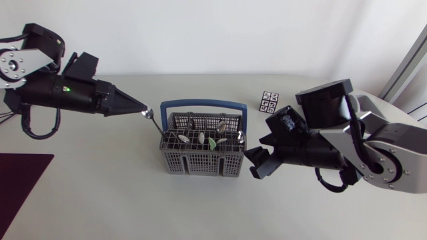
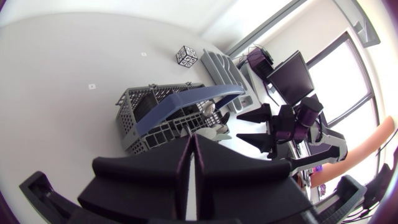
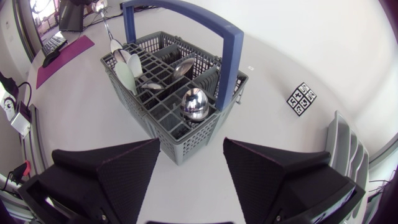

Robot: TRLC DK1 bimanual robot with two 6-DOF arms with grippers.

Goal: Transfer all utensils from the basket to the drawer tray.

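A grey cutlery basket (image 1: 203,159) with a blue handle (image 1: 203,103) is set near the middle of the white table (image 1: 100,200). Several utensils are stood in its compartments, bowls up: steel spoons (image 3: 194,104) and a pale green one (image 1: 212,143) among them.

The left gripper (image 1: 141,110) is held above the table just beside the basket's left end. Its fingers (image 2: 186,163) are pressed narrowly together on the bowl end of a steel spoon (image 1: 149,117). The spoon is tilted, and its handle is seen running down to the basket's left rim.

The right gripper (image 3: 191,155) is placed at the basket's right end, near its corner. Its fingers (image 3: 124,168) are spread wide, and nothing is held between them.

The grey slotted drawer tray (image 3: 343,146) is seen towards the right edge of the table, well apart from the basket, with a black-and-white marker tag (image 1: 270,102) lying between the two. In the head view the tray is hidden under the right arm. A dark maroon mat (image 1: 20,175) is laid at the table's left edge, near the front corner.
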